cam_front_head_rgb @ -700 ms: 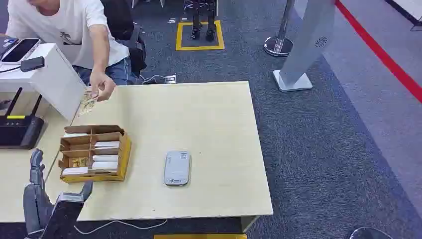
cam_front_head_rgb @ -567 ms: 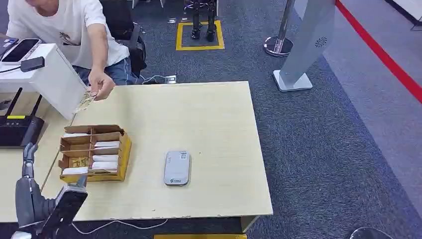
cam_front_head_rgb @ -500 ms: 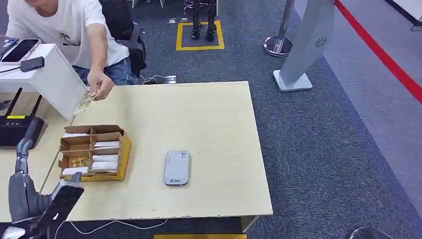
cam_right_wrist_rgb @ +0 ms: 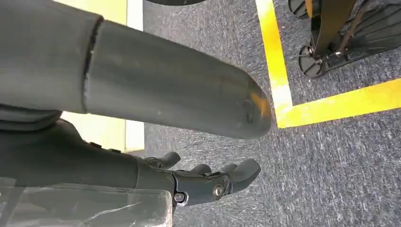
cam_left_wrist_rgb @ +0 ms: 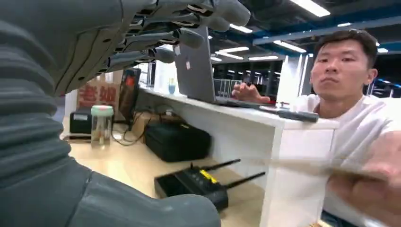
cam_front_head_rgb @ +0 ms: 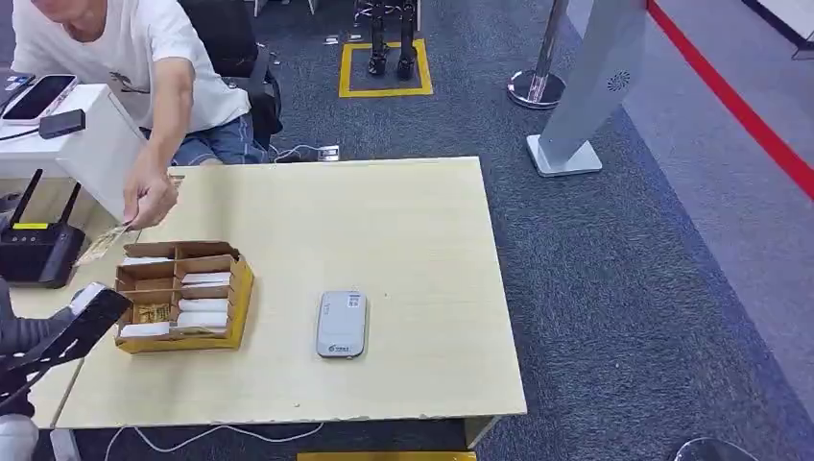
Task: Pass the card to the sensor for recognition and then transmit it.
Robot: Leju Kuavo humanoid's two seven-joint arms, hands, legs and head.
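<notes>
Person holds card out over tabletop's far-left corner; robot's left hand raised empty beside it.

Head view: person's hand (cam_front_head_rgb: 151, 200) pinches the card (cam_front_head_rgb: 104, 244) above the far-left part of the tabletop (cam_front_head_rgb: 403, 250), just beyond the far-left corner of the cardboard tray (cam_front_head_rgb: 182, 294). Grey sensor (cam_front_head_rgb: 342, 324) lies flat around the middle of the tabletop, apart from the tray. Left hand (cam_front_head_rgb: 29, 331) at the tabletop's left edge, beside the tray. Black router (cam_front_head_rgb: 36, 252) off the left edge. Left wrist view: left hand (cam_left_wrist_rgb: 156, 33) with fingers spread wide, nothing held; card (cam_left_wrist_rgb: 312, 166) blurred, edge-on, in person's fingers. Right wrist view: right hand (cam_right_wrist_rgb: 208, 182) hangs over carpet, fingers loosely apart, holding nothing.
</notes>
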